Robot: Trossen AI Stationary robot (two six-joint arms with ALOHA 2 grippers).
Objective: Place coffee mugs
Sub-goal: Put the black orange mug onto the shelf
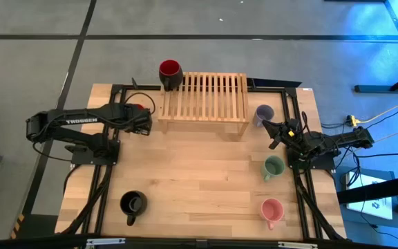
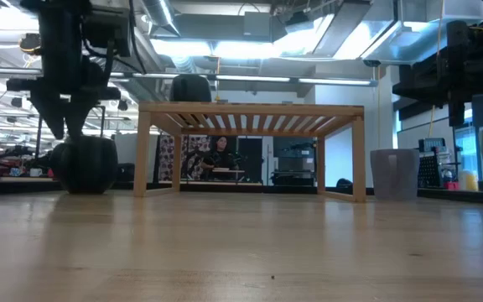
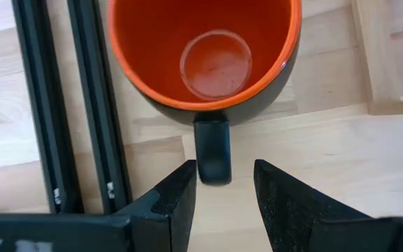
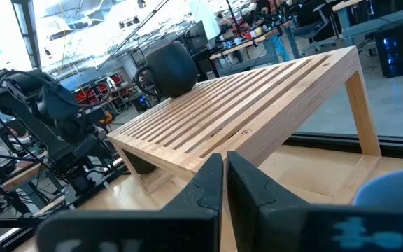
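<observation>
The table and rack hold six mugs.

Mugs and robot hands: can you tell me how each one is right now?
Dark red mug: upright on the rack's corner.
Red-orange mug: upright on the table, handle towards the left gripper.
Black mug: upright on the table.
Lavender-blue mug: upright beside the rack.
Green mug: upright.
Pink mug: upright.
Left gripper: open, holding nothing.
Right gripper: shut, empty.
</observation>
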